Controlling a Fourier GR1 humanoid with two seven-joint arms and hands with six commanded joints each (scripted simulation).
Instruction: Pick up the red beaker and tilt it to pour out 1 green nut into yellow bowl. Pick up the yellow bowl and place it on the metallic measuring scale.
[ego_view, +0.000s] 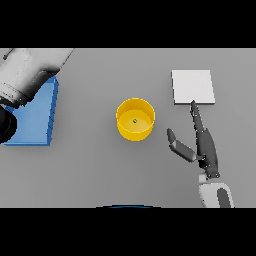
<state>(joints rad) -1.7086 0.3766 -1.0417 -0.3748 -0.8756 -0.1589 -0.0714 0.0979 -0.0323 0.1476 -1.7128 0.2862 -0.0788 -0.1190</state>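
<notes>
**Nut in the bowl — the lift comes next**

The yellow bowl stands mid-table with one green nut lying inside, so the pour looks done. The right hand rests just right of the bowl, not touching it, fingers straight, thumb spread toward it, holding nothing. The scale lies beyond the fingertips. The left arm shows over a blue tray; its hand's state cannot be told. Next — close round the bowl's wall and carry it level to the scale.
</notes>
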